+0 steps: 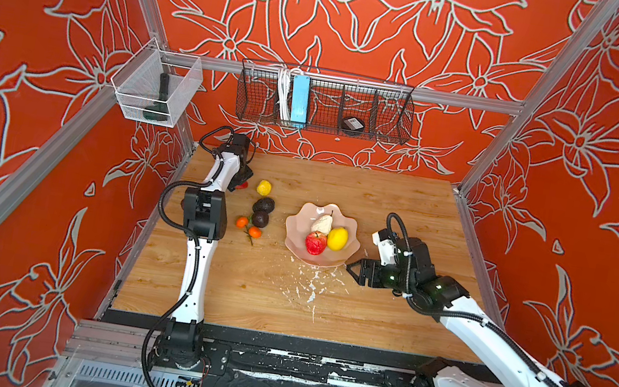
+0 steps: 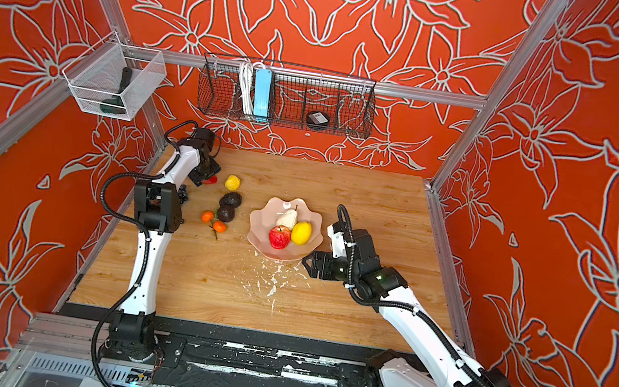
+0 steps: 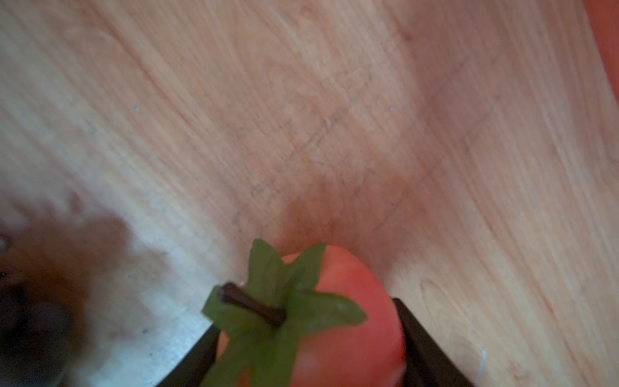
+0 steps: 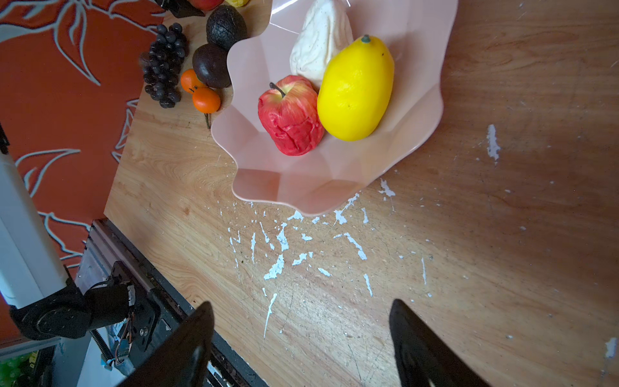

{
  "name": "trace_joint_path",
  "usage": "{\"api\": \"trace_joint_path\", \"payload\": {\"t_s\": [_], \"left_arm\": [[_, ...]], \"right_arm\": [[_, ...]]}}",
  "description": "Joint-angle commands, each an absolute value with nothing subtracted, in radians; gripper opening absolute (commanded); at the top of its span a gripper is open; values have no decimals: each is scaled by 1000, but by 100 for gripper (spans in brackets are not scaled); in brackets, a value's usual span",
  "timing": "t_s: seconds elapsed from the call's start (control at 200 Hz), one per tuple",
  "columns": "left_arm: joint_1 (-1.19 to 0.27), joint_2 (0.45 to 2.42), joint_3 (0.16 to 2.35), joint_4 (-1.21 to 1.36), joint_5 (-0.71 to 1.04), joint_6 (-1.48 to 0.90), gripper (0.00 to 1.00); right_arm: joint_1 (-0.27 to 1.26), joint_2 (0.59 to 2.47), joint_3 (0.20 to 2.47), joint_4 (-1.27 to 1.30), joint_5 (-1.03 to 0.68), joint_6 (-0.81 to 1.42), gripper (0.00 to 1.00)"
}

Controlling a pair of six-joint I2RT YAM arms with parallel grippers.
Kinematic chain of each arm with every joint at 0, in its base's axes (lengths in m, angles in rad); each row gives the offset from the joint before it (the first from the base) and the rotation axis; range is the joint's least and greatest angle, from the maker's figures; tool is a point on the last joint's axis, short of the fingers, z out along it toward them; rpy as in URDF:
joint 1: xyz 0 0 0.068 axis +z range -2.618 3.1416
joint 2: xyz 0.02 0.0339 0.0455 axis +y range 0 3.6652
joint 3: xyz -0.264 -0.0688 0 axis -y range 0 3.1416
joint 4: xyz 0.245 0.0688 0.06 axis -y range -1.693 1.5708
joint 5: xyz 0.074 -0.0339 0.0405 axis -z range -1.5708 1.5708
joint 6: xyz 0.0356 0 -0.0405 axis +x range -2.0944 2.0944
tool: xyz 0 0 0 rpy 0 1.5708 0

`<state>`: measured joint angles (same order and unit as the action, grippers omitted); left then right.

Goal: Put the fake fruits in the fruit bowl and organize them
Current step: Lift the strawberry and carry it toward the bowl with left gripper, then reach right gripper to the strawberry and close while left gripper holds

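In the middle of the table sits the pink fruit bowl. It has three fruits in it: a red apple, a big yellow lemon and a pale pear.

Just beside the bowl, on the left arm's side, more fruits lie on the wood. There are two dark avocados, two little oranges, a small yellow lemon and a bunch of black grapes.

Farther off, near the back corner, a red fruit with green leaves sits on the table between the left fingers. One finger is very close on each side, but I cannot tell if they squeeze it.

The right fingers are wide apart with nothing in them. They hang low over the table, just beside the bowl's near edge.

I think the job is only partly done. Three fruits are in the bowl, and at least seven are not. The red fruit looks like the next one to go in.
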<state>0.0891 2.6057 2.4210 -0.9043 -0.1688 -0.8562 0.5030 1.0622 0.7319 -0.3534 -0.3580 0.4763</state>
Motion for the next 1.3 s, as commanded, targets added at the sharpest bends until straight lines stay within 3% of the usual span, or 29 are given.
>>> {"api": "trace_joint_path", "payload": {"t_s": [0.0, 0.3, 0.671, 0.966, 1.296], "left_arm": [[80, 2532, 2347, -908, -210, -834, 60], [61, 2242, 2008, -717, -199, -714, 55], [-56, 1758, 1513, -473, 40, -500, 49], [-318, 1518, 1327, -361, 102, -240, 48], [-607, 1342, 983, 16, 188, 92, 47]], "right_arm": [[500, 1069, 742, -342, -361, 486, 83], [500, 1056, 753, -366, -335, 475, 83], [482, 1070, 879, -494, -232, 443, 83], [448, 1083, 999, -604, -239, 418, 83], [448, 1031, 1079, -695, -330, 423, 79]]}}
